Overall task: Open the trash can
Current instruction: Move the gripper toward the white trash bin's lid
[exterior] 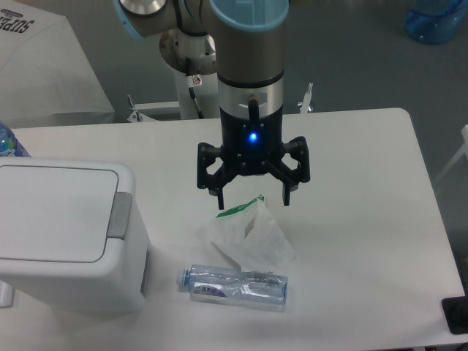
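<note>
Gripper (pixel 252 199) hangs with jaws spread wide over the middle of the table (pixel 365 219), trash can (pixel 62 234) shut at lower left
The trash can is a boxy white bin at the lower left of the frame, its flat lid down and the grey push-button strip (pixel 121 215) on the right rim of the lid, facing the arm. The fingers hold nothing and hang high above a crumpled clear plastic bag (pixel 248 238) with a green strip at its top. Below the bag, a clear plastic bottle (pixel 235 285) lies on its side near the lower centre, just right of the bin. A blue light glows on the gripper's black body
</note>
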`<act>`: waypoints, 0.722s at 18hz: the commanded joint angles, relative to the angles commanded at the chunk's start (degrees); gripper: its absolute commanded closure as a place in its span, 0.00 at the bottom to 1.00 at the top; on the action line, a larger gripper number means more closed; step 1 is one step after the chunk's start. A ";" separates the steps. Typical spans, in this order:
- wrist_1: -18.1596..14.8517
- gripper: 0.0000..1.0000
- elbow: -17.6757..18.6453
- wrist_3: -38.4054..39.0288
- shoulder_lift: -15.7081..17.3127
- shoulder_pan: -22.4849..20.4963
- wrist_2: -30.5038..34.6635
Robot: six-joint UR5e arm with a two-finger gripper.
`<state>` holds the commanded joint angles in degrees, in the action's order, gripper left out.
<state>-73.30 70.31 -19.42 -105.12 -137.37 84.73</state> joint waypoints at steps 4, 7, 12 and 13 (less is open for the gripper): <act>0.09 0.00 -0.09 0.00 0.17 -0.27 -0.26; 0.09 0.00 -0.27 0.09 0.09 -0.09 -0.35; 0.26 0.00 -0.09 4.29 -0.18 1.13 -1.76; 0.26 0.00 0.00 5.87 -0.35 1.84 -2.19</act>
<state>-73.04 70.31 -13.55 -105.47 -135.53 82.53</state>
